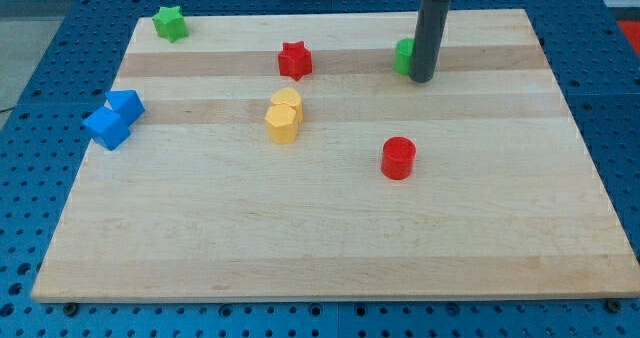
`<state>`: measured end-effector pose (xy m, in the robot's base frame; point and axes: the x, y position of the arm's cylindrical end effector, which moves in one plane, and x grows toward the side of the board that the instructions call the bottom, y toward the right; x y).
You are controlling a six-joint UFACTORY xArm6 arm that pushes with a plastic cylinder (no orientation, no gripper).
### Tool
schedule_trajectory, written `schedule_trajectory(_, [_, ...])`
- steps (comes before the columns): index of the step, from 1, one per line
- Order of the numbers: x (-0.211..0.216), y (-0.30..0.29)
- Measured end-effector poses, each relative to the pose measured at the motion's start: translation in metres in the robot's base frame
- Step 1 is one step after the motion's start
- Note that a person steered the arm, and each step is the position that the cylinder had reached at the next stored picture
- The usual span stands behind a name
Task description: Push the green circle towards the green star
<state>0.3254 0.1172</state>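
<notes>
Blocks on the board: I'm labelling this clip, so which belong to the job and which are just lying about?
Job: green circle, green star, my tip at the circle's right.

Lying about: red star, red cylinder, yellow blocks, blue blocks.

A pale wooden board banded with lighter and darker strips is seen on a blue perforated table, bearing a green star, green circle, red star, red cylinder, two yellow blocks and two blue blocks, beside a dark grey rod.
</notes>
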Motion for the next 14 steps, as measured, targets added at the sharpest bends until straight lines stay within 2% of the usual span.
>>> schedule_trajectory(1, [-0.036,-0.016])
schedule_trajectory(2, [-0.044,-0.022])
schedule_trajectory(3, [-0.044,0.010])
schedule_trajectory(4, [-0.062,-0.009])
schedule_trajectory(5, [-0.066,-0.066])
schedule_trajectory(6, [-0.064,-0.021])
schedule_trajectory(7, [-0.095,0.002])
schedule_trajectory(8, [-0.105,-0.078])
schedule_trajectory(9, [-0.105,-0.182])
schedule_trajectory(11, [-0.084,-0.115])
schedule_trajectory(13, [-0.068,-0.247])
schedule_trajectory(14, [-0.068,-0.275])
